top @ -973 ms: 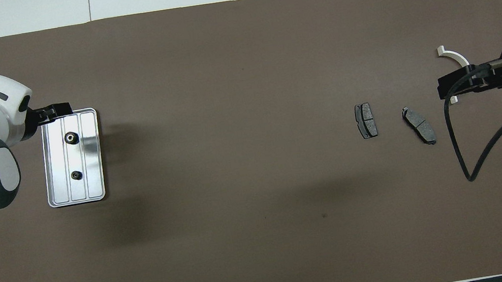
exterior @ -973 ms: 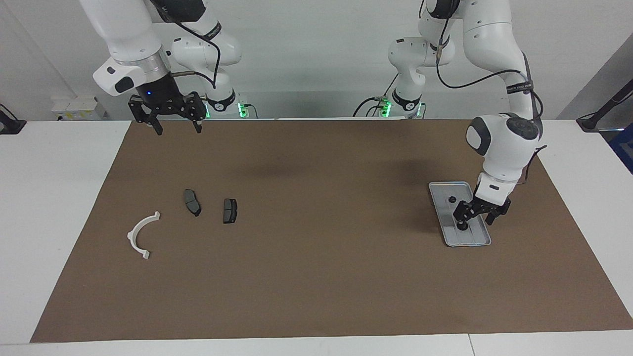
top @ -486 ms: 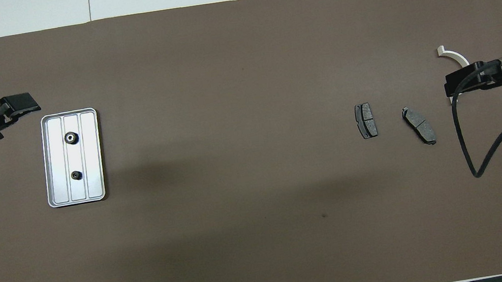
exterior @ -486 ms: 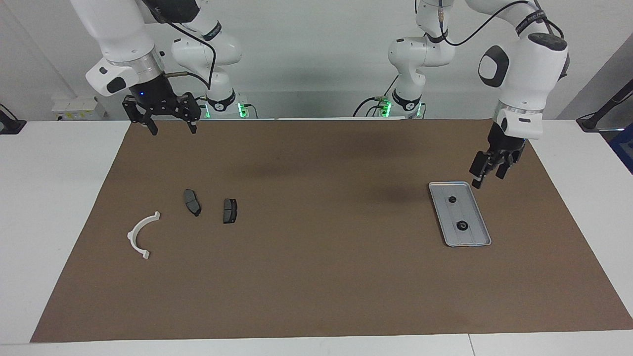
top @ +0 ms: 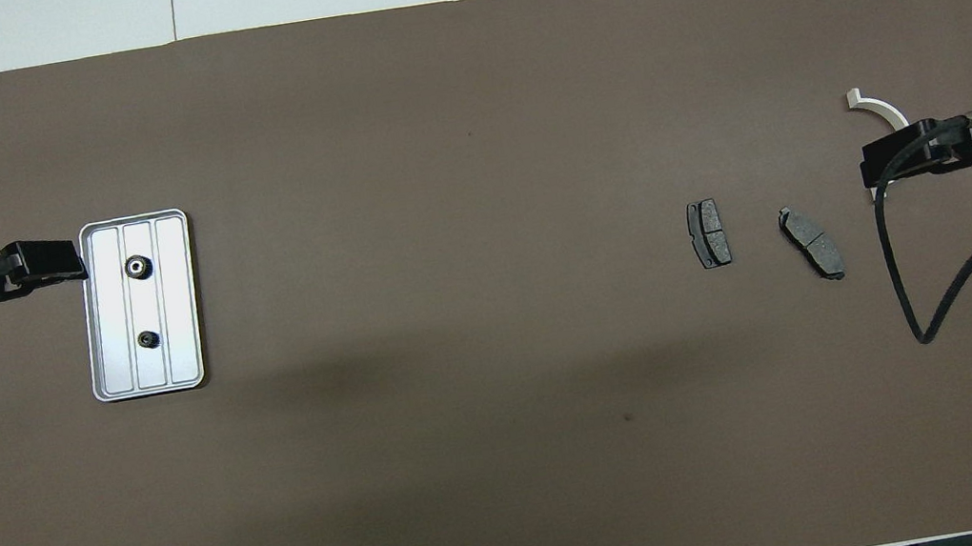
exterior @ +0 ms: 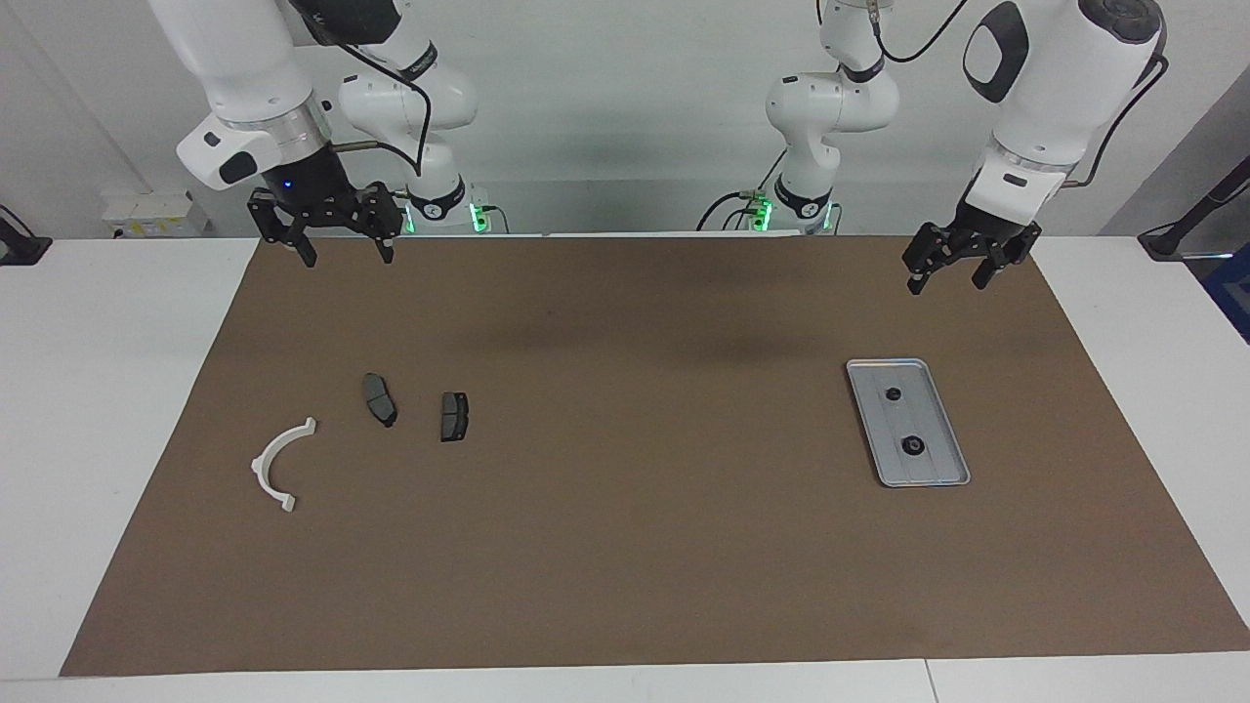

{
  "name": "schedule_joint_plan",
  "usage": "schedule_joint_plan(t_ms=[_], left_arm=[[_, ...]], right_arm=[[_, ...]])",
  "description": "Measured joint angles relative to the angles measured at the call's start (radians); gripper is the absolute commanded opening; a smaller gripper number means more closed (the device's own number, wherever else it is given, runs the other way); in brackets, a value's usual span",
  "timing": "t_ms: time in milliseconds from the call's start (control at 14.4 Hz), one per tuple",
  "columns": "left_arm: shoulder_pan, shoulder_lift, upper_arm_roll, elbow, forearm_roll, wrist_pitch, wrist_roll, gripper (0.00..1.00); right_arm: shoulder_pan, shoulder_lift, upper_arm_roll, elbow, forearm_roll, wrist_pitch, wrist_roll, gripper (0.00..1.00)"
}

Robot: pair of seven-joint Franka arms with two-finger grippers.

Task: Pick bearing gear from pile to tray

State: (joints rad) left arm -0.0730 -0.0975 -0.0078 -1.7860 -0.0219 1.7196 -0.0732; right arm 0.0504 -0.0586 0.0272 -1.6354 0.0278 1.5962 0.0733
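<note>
Facing view. We list the tray as landmark, toward the left arm's end of the desk; two small black round pieces lie in it. The left pincer, raised on the robots' side of the tray, stands wide and empty. The right pincer, waiting well apart, is wide and empty.

Overhead view. We judge a mistaken regrasp of either brake-pad piece or the white arc the main risk, since no round piece remains there. We read no writing.
</note>
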Motion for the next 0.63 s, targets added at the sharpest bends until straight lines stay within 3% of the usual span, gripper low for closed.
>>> schedule_joint_plan(t_ms=[278, 625], left_arm=[[0.000, 0.000, 0.000, 0.008, 0.000, -0.089, 0.056, 1.00], [0.000, 0.002, -0.005, 0.023, 0.009, -0.108, 0.096, 1.00]], right_arm=[[-0.002, 0.000, 0.000, 0.000, 0.000, 0.000, 0.000, 1.00], [-0.002, 0.000, 0.000, 0.000, 0.000, 0.000, 0.000, 1.00]])
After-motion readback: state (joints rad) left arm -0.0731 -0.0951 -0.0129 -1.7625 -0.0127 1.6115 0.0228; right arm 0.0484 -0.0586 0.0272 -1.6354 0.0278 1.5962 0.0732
